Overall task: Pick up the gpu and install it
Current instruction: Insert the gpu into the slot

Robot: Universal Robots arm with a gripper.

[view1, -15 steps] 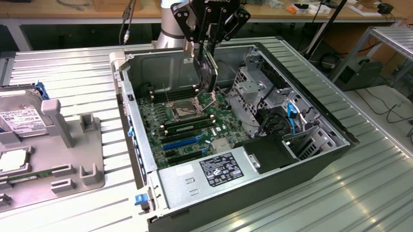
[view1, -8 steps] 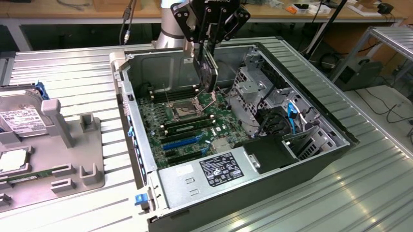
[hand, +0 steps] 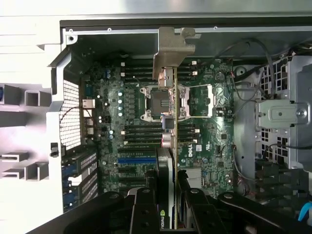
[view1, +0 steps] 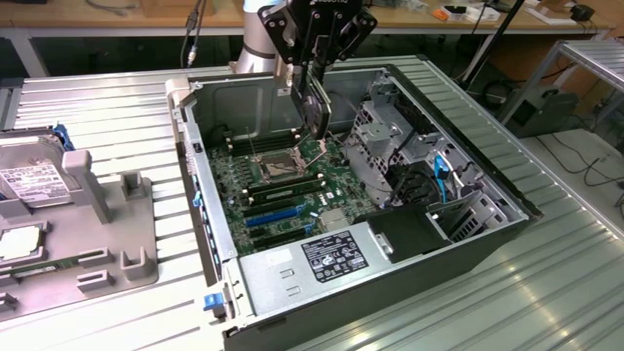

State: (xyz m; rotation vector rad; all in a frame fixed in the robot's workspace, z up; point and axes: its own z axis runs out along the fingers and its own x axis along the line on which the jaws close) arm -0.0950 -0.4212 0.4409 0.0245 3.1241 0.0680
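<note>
The gpu (view1: pixel 316 110) hangs edge-down over the open computer case (view1: pixel 507 212), its dark face upright above the motherboard's CPU socket (view1: pixel 278 170). My gripper (view1: pixel 314 55) is shut on the card's upper part. In the wrist view the gpu (hand: pixel 174 112) appears edge-on as a thin line, with its silver bracket (hand: pixel 173 48) at the far end. My gripper (hand: pixel 170 200) clamps it from both sides, and the black fingers (hand: pixel 145 207) press against the card. The card is above the board, not seated in any slot.
Blue expansion slots (view1: pixel 275 215) (hand: pixel 136 160) lie on the green motherboard (view1: pixel 234 183) nearer the power supply (view1: pixel 326 257). A metal drive cage (view1: pixel 385 146) stands at the exterior view's right. A grey parts tray (view1: pixel 107 241) holding a hard drive (view1: pixel 29 179) sits outside the case.
</note>
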